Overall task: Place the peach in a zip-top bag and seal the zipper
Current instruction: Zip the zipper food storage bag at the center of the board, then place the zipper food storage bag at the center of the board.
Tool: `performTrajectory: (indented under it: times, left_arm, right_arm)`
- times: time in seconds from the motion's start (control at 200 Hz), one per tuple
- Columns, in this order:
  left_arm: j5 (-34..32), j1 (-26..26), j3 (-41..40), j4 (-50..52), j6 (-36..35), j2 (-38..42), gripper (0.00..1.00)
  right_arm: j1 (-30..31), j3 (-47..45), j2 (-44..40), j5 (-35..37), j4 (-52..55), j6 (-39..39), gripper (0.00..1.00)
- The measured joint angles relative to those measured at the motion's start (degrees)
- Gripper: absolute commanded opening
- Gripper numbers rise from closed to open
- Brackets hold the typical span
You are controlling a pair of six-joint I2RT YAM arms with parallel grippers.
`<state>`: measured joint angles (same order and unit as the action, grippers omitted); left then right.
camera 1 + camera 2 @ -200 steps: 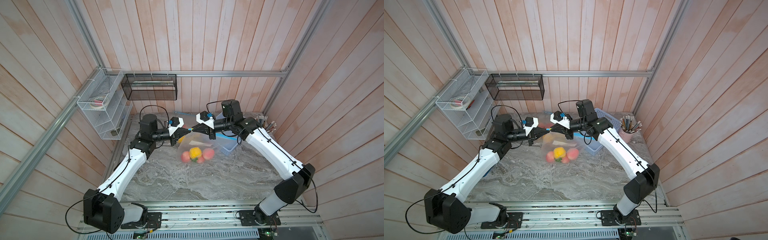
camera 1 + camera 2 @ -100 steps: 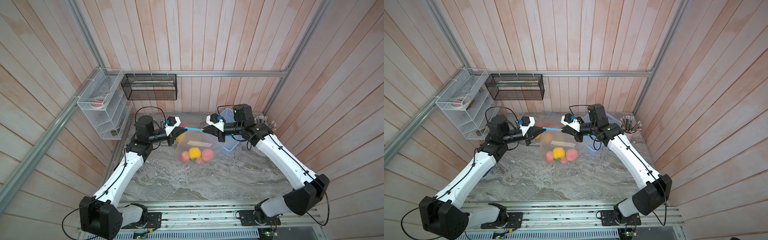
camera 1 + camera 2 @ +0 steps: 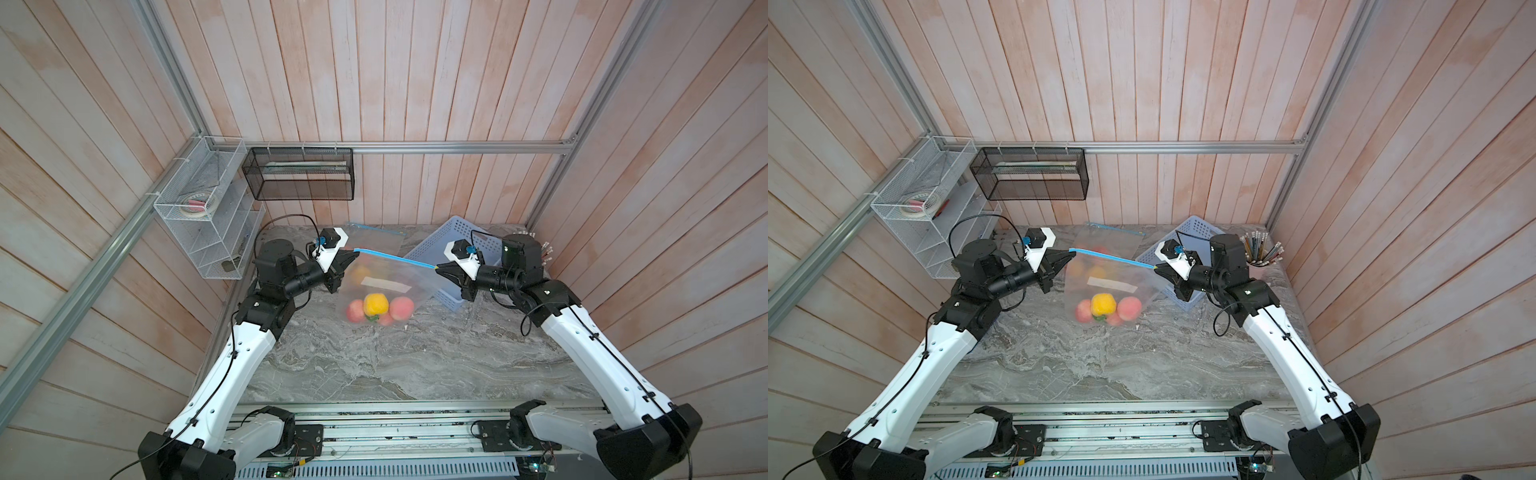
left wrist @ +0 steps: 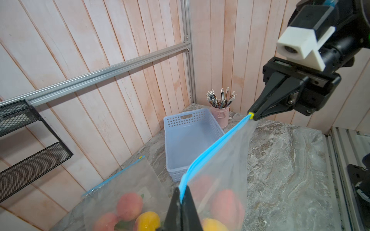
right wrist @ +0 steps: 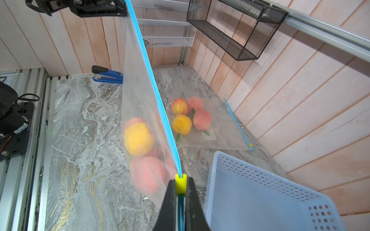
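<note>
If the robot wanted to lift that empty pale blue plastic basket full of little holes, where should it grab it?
Probably the thin upright rim of the pale blue perforated plastic basket, at the short wall with the handle slot, coming straight down from above. The basket stands open and empty, so one finger could slip inside that wall and one outside.

We find the front half of the desk (image 3: 395, 365) bare and passable. Across the middle the zip-top bag (image 3: 386, 286) hangs taut between the left hand (image 3: 354, 254) and the right hand (image 3: 438, 268), barring the rear. Behind it lie a second filled bag (image 5: 224, 120), a blue perforated basket (image 3: 461, 228) beside the right hand and a pencil cup (image 4: 220, 118) in the corner. A stapler (image 5: 108, 75) sits by the left wall.
</note>
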<state>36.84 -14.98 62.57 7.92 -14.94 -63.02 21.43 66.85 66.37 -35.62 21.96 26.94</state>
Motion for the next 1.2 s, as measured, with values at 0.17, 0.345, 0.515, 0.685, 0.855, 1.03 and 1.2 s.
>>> performTrajectory:
  times: [0.17,0.345,0.515,0.685,0.855,1.03,1.2]
  left_arm:
    - [-0.13,0.07,-2.1,0.26,1.75,2.8,0.0]
    - [1.53,0.33,-4.7,0.28,3.23,4.87,0.0]
    - [1.86,0.33,-6.4,0.48,4.76,6.58,0.0]
    - [1.46,0.35,-7.06,0.9,5.84,7.02,0.0]
    - [-0.52,0.42,-7.3,1.18,7.13,6.05,0.0]
    - [-10.99,0.72,-7.28,-0.68,11.96,1.16,0.6]
    - [-25.92,1.62,-7.23,-1.27,17.73,-3.56,0.83]
  right_arm:
    - [-0.57,-2.4,-2.8,0.7,-1.16,-1.66,0.0]
    - [-1.01,-2.97,-3.69,1.29,-1.14,-2.32,0.0]
    - [-1.77,-3.06,-4.81,1.4,-1.11,-2.86,0.0]
    - [-1.88,-3.06,-5.01,1.25,-1.11,-3.37,0.0]
    - [-2.1,-3.06,-2.73,0.31,-2.36,-5.11,0.0]
    - [-2.1,-2.99,4.79,1.36,-8.55,-11.8,0.07]
    - [-2.1,-1.9,11.87,11.06,-14.86,-21.99,0.59]
